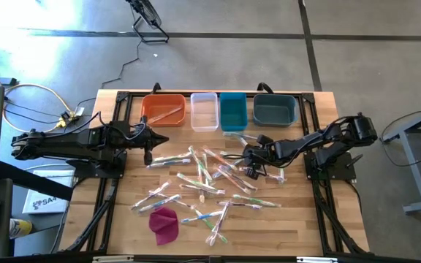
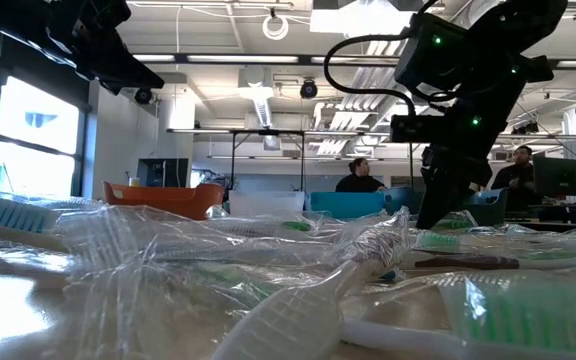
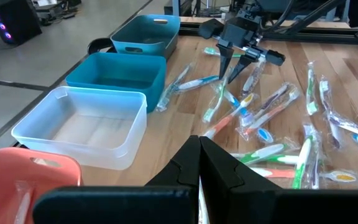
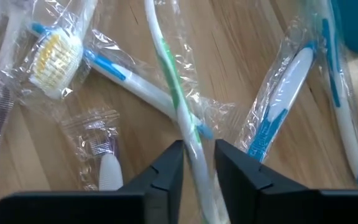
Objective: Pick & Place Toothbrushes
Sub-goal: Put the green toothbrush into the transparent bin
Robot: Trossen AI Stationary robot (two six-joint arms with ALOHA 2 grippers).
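Across the middle of the wooden table [image 1: 313, 219]: a loose scatter of wrapped toothbrushes [image 1: 203, 179], pink, green, blue and white, lying crosswise over one another. Along the far edge, side by side in a row: orange bin [image 1: 163, 109], clear bin [image 1: 204, 111], teal bin [image 1: 233, 111], dark blue-grey bin [image 1: 275, 109]. Near the front edge, just left of the scatter: a magenta cloth [image 1: 164, 224].

At the right end of the pile, close in front of the teal bin: right gripper [image 1: 253, 166], tilted down to the tabletop. In its wrist view, dark fingers [image 4: 166, 165] drawn in narrowly on either side of a green-striped toothbrush [image 4: 166, 68], handle running straight through the gap, wrapper apparently pinched, though contact is hard to confirm. Beside it, flat on the wood: a blue-and-white brush, one with yellow bristles, more clear wrappers.

Above the left edge of the scatter, in front of the orange bin: left gripper [image 1: 150, 152], fingers [image 3: 199, 149] pressed together, holding nothing.
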